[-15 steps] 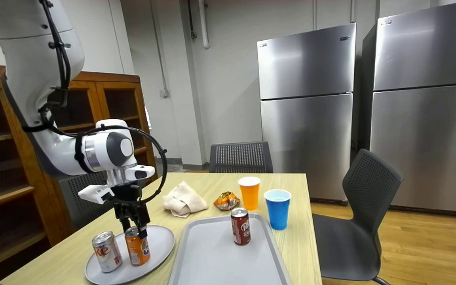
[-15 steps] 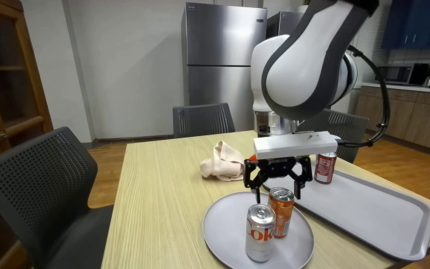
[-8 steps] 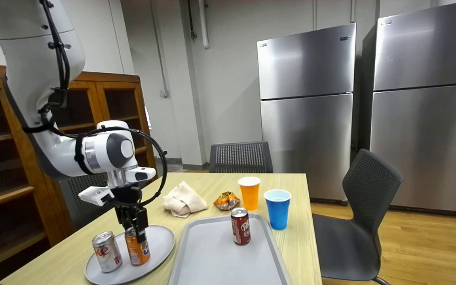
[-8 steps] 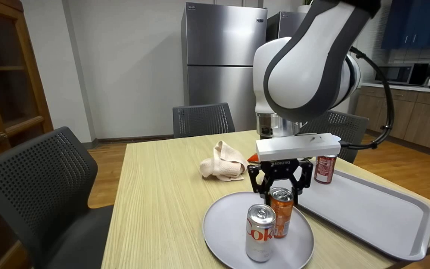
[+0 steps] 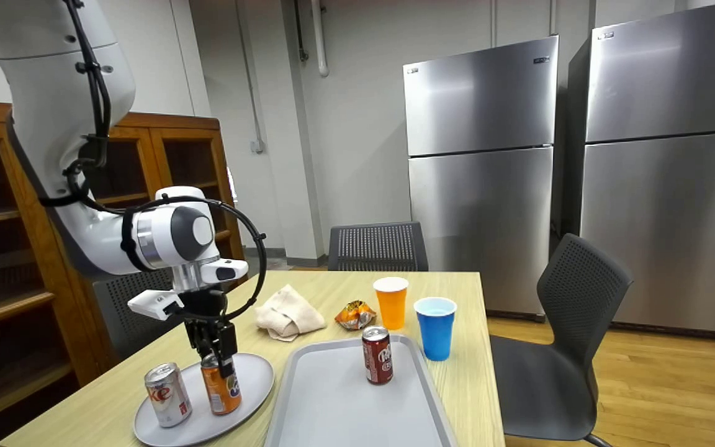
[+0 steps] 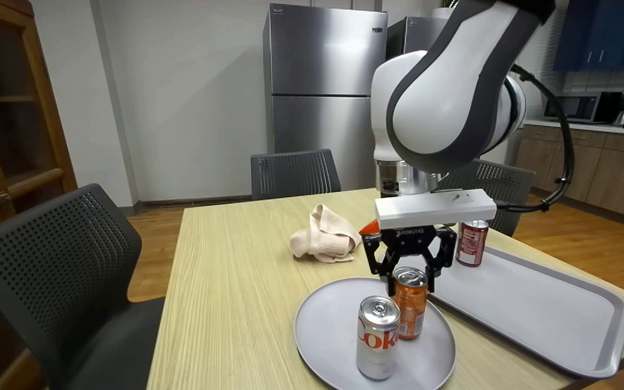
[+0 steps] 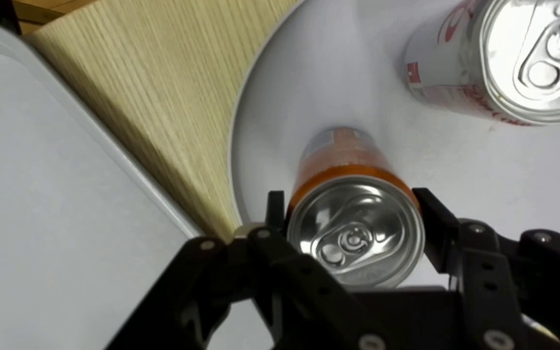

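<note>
We have the tool [image 7: 350, 214] clamped on the orange can [image 6: 411, 309] near its top, pinched from both sides — presumably gripped high to keep clear of the silver Coke can [image 6: 378, 346] near it. Orange can is lower right of centre in an exterior view, about upright over the plate [image 6: 323, 336]; we can't tell if its base touches. Wrist view cuts off the silver Coke can at upper right — and the tool itself blocks much of the bottom.

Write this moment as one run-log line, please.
claw: gripping orange can; silver can: upright on plate; red can: upright on tray
</note>
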{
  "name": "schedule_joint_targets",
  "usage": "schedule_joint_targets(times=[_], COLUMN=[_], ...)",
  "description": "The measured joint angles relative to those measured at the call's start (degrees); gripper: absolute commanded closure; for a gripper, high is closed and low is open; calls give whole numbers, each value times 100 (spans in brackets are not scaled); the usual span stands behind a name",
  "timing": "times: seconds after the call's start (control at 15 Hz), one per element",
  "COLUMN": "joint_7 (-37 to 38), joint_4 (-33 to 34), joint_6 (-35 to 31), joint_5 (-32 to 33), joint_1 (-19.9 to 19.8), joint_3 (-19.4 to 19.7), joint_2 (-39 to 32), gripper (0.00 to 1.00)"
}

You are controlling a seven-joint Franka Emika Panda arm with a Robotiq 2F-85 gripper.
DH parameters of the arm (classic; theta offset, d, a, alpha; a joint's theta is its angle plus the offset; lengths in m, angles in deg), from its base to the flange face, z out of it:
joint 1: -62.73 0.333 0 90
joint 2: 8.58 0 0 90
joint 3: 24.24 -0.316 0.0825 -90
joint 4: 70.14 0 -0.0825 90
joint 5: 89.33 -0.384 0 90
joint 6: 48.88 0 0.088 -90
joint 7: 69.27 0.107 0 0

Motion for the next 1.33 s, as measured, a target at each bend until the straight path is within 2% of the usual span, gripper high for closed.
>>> schedule_joint_targets(times=[0.47,0.93,1.0,1.07,1.13,1.2,1.33], joint_7=[-137,-648,-701,-735,-765,-783,-812], joint_4=[-1,-62,-66,-69,-69,-69,-69], joint_6=[0,0,0,-1,-3,-4,-7], joint_5=[219,235,235,235,235,235,235], joint_1=[-28,-310,-331,-343,-345,-345,-344], joint_3=[251,426,433,435,435,433,424], joint_2=[441,677,678,678,678,680,692], gripper=[59,59,51,11,15,13,1])
